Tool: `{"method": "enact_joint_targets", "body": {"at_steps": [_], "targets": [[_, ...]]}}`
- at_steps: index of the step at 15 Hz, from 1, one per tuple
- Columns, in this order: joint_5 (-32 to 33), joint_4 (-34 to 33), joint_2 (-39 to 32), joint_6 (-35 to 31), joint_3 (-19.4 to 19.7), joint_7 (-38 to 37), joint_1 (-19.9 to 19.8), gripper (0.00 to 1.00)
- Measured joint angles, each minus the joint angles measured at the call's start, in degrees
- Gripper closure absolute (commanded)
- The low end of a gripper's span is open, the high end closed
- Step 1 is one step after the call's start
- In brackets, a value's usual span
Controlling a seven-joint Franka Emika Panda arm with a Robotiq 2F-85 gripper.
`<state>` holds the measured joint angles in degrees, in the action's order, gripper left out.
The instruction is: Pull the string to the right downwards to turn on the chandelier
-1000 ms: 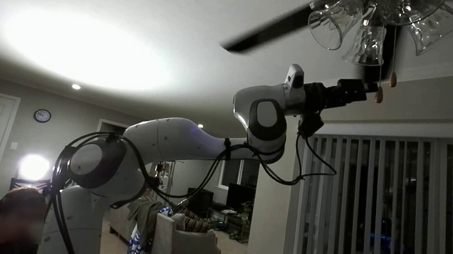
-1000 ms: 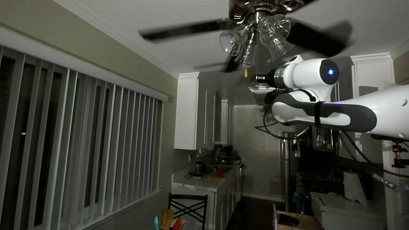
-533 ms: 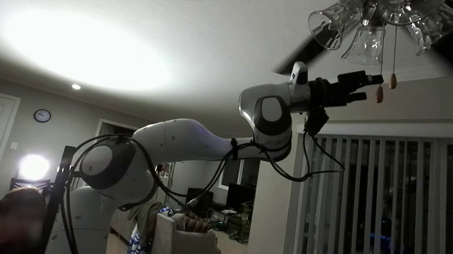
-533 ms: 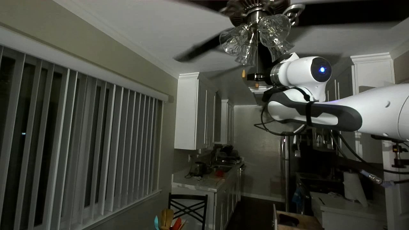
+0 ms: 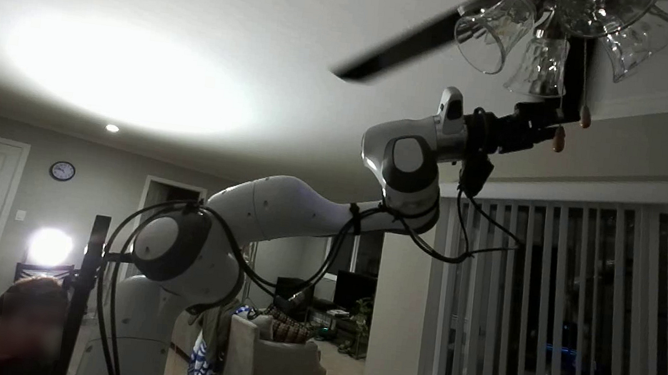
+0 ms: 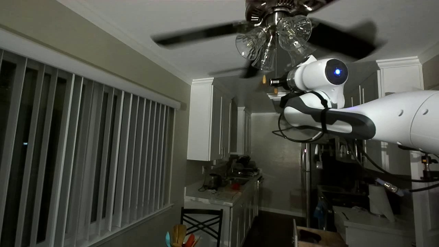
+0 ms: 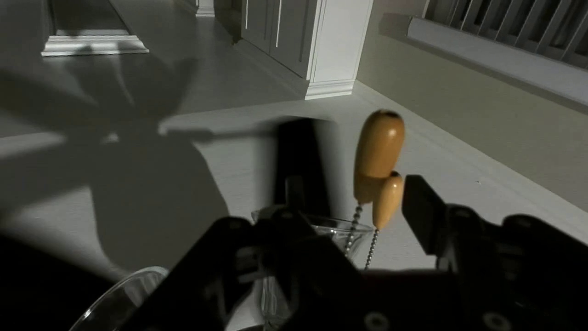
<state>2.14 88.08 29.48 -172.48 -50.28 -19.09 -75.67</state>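
Observation:
Two bead-chain strings with wooden knobs hang from the unlit glass-shaded chandelier (image 5: pixel 539 66). One knob (image 5: pixel 559 139) hangs just below and beside the fingertips; the other knob (image 5: pixel 585 117) is farther out, at the upper fingertip. In the wrist view a large, nearer knob (image 7: pixel 379 147) and a smaller knob (image 7: pixel 387 202) show between the finger lines, with both chains running back behind the gripper. My gripper (image 7: pixel 356 195) is open and holds nothing. The right finger appears close beside the smaller knob; I cannot tell if they touch. The gripper also shows in an exterior view (image 6: pixel 275 82).
Blurred dark fan blades (image 5: pixel 400 47) turn above the arm. Glass shades (image 6: pixel 252 43) hang just above the gripper. A window with vertical blinds (image 5: pixel 572 303) and white cabinets (image 6: pixel 202 120) stand around. A person (image 5: pixel 25 328) sits near the arm's base.
The arm has moved forward and slightly up, bringing the fingertips closer to the strings. The farther knob has swayed slightly outward. The fan blades have turned.

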Motion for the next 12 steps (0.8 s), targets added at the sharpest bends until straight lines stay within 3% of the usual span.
{"method": "enact_joint_targets", "body": {"at_steps": [4,5,12], "targets": [[0.0,-1.17,-0.05,0.56,-1.34,-0.01,-1.92,0.97],[0.0,-1.42,-0.05,0.72,-1.63,-0.01,-2.32,1.0],[0.0,-2.67,-0.09,1.45,-2.59,-0.04,-3.99,0.99]]}}
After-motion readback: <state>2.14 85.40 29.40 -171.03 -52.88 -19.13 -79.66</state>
